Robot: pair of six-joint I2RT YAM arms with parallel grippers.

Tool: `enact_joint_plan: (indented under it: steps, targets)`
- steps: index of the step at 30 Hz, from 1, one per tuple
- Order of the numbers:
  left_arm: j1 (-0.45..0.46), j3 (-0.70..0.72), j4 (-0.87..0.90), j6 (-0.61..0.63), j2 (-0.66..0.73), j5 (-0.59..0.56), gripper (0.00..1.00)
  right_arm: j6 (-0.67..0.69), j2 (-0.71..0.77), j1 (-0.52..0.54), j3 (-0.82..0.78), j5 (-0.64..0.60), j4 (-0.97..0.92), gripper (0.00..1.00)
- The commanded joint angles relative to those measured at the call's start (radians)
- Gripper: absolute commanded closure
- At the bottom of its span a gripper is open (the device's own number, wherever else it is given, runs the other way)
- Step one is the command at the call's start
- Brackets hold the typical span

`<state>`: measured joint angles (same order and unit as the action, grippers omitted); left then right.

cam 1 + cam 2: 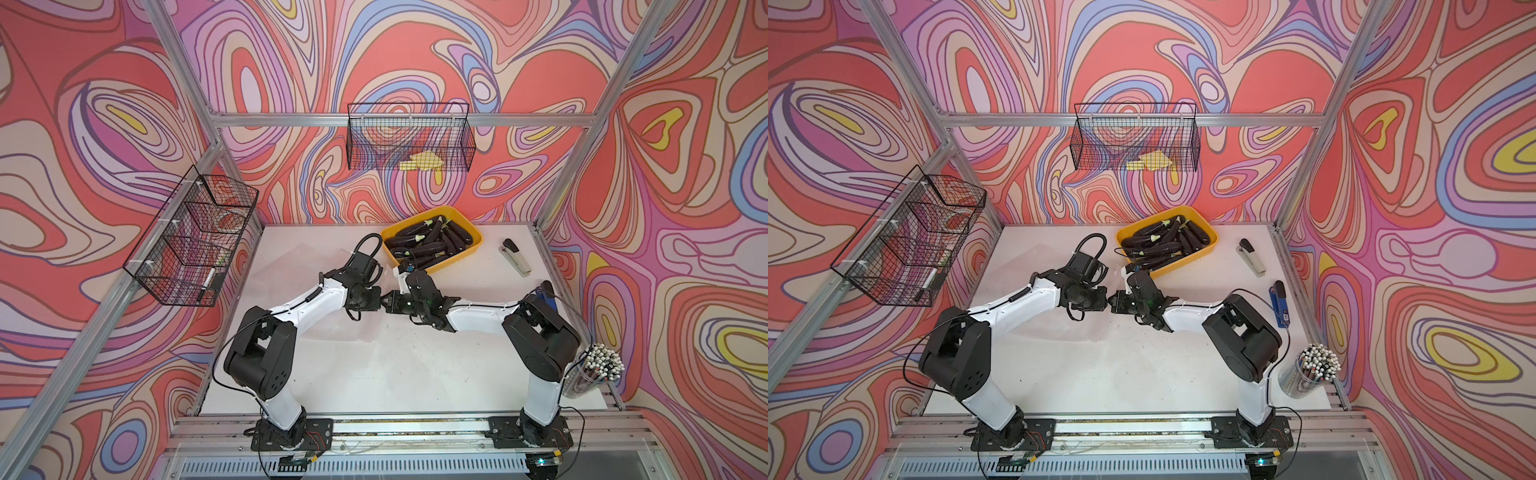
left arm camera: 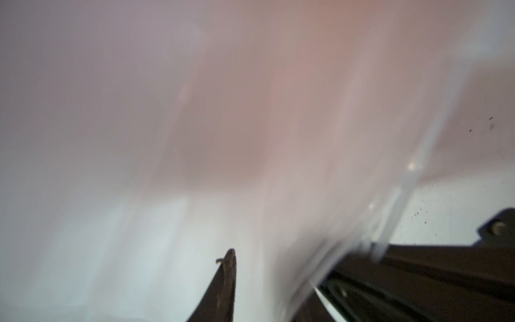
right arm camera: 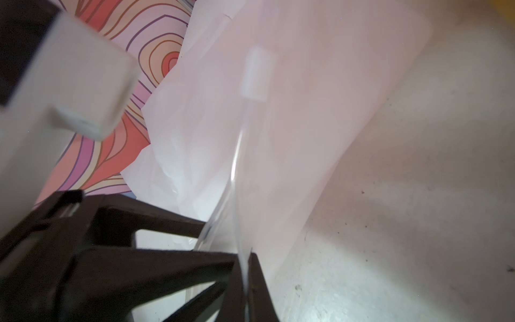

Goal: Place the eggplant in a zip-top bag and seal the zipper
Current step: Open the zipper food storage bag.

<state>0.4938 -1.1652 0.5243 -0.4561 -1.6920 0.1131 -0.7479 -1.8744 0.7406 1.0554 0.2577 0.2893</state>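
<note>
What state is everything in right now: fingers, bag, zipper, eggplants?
Bag: empty, held up between the arms.
Zipper: slider in view; cannot tell whether it is sealed.
Right fingers: shut on the bag's edge.
Left fingers: apart, bag film between them.
Eggplants: all in the bin, none bagged.
Stapler: closed, lying flat.

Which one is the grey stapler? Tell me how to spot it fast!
Find the yellow tray of eggplants at the back of the white table. Beside it, toward the right arm, lies the grey stapler with a black top. The other stapler, close by that arm, is blue.
</note>
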Motion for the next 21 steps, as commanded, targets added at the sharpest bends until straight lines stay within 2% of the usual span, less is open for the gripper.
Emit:
enact_joint_plan:
  steps: [1, 3, 7, 12, 18, 21]
  targets:
    - [0.012, -0.027, 0.011, 0.027, -0.031, -0.064, 0.79, -0.014, 0.054, 0.005, -0.005, 0.03, 0.025, 0.96]
    - [0.012, -0.052, 0.04, 0.046, -0.019, -0.113, 1.0, -0.005, 0.06, 0.003, 0.002, 0.021, -0.02, 0.96]
    - [0.011, -0.107, 0.152, 0.098, 0.068, -0.225, 1.0, 0.024, 0.045, -0.01, -0.001, 0.014, -0.045, 0.93]
    - [0.021, -0.186, 0.367, 0.11, 0.163, -0.233, 1.0, 0.076, -0.026, -0.015, 0.073, 0.1, 0.043, 0.93]
    - [0.037, -0.246, 0.581, 0.024, 0.277, -0.376, 1.0, 0.096, -0.118, -0.02, 0.259, 0.212, 0.051, 0.92]
    - [0.039, -0.277, 0.652, -0.007, 0.317, -0.399, 1.0, 0.094, -0.159, -0.02, 0.324, 0.251, 0.033, 0.91]
